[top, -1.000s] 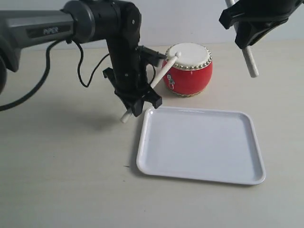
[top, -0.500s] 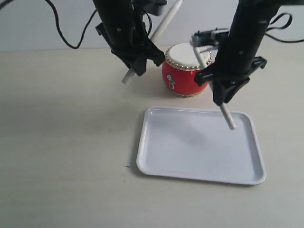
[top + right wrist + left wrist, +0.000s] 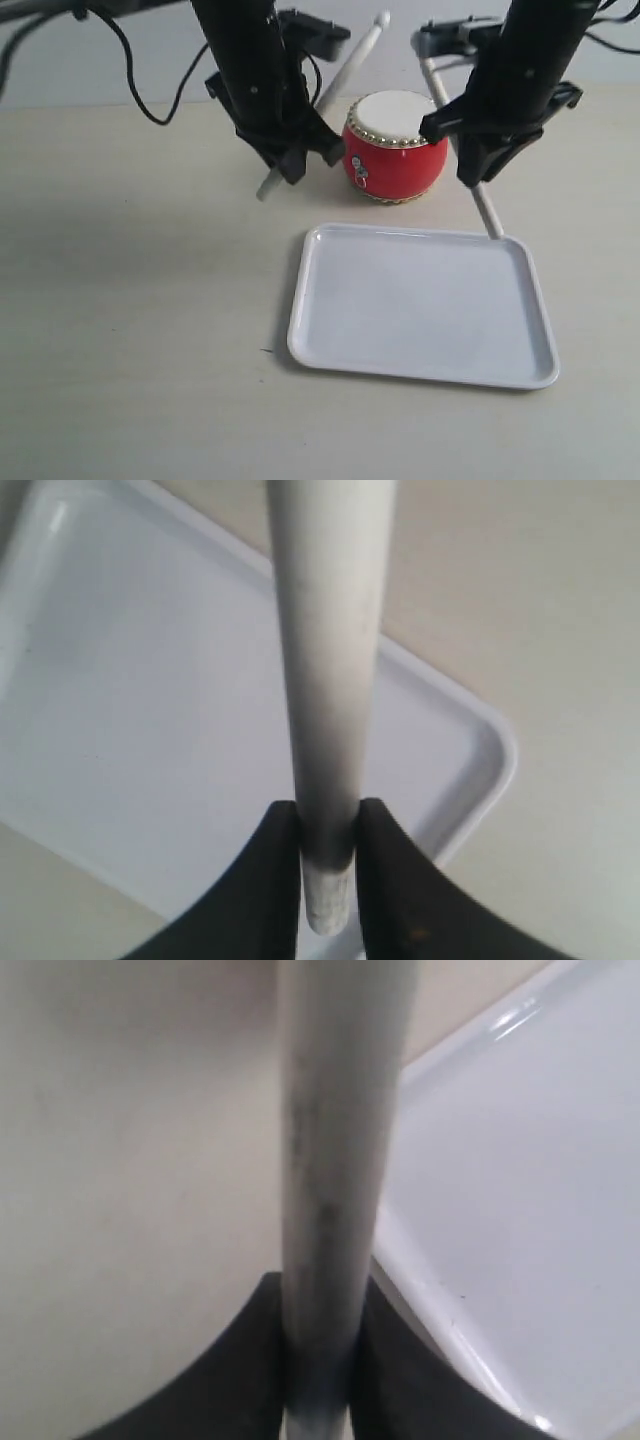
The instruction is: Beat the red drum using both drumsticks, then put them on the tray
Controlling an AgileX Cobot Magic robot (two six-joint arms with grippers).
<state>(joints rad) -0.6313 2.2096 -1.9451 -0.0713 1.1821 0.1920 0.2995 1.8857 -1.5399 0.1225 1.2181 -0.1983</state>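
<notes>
The red drum (image 3: 396, 148) with its cream skin stands behind the white tray (image 3: 330, 345). My left gripper (image 3: 290, 163) is shut on a pale drumstick (image 3: 345, 64) that slants up past the drum's left side, its rounded tip raised above the drum; the same stick (image 3: 335, 1160) fills the left wrist view, the tray (image 3: 520, 1160) beside it. My right gripper (image 3: 477, 165) is shut on the other drumstick (image 3: 484, 210), whose lower end hangs by the tray's far right edge. In the right wrist view that stick (image 3: 328, 630) crosses the tray (image 3: 130, 720).
Black cables (image 3: 150, 80) loop behind the left arm. The pale tabletop (image 3: 130, 330) stretches left of and in front of the tray. Both black arms stand close on either side of the drum.
The right arm has come down, bringing its stick's lower end from behind the tray to its far edge. The left arm has risen, its stick now raised.
</notes>
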